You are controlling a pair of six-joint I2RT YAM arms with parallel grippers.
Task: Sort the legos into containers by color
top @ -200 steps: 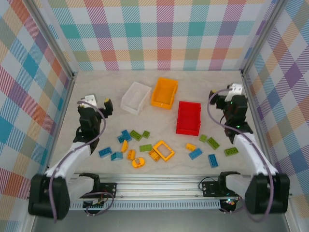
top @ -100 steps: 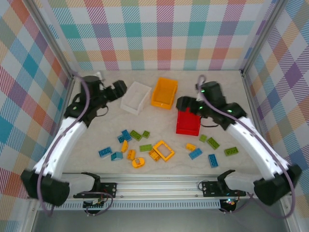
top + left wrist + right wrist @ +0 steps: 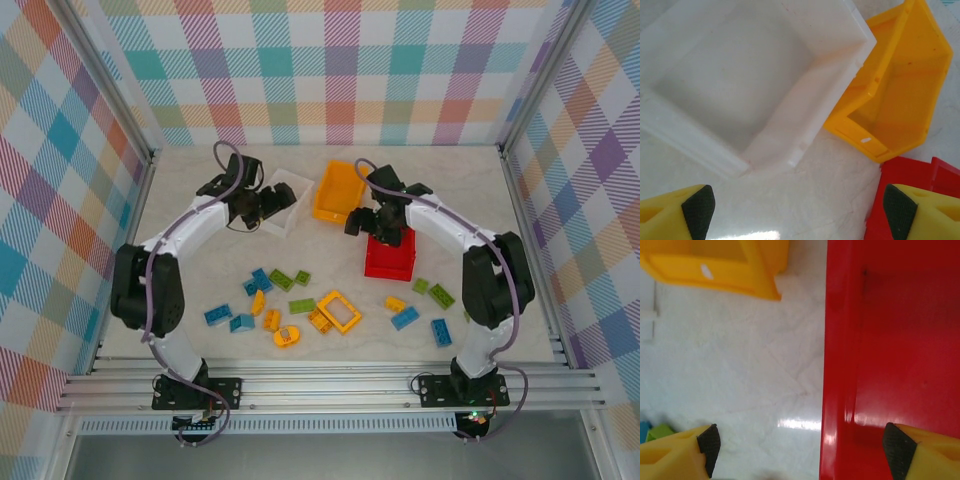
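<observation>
The legos (image 3: 300, 305) lie scattered on the near part of the table in yellow-orange, blue and green, with a yellow open square frame (image 3: 340, 310) among them. Three containers stand behind them: a white bin (image 3: 290, 185), an orange-yellow bin (image 3: 340, 190) and a red bin (image 3: 392, 255). All three bins look empty. My left gripper (image 3: 268, 205) hangs open over the white bin's (image 3: 755, 75) near corner, nothing between its fingertips (image 3: 697, 210). My right gripper (image 3: 802, 446) is open, its jaws astride the left wall of the red bin (image 3: 890, 340).
The orange-yellow bin (image 3: 895, 90) touches the white one at a corner, and the red bin (image 3: 905, 200) sits close by. A green brick (image 3: 657, 432) peeks in at the lower left of the right wrist view. Checkered walls enclose the table (image 3: 180, 270).
Both arms have swung in from the table's sides toward the middle, the left one to the white bin, the right one to the red bin's left wall. The bricks have not moved.
</observation>
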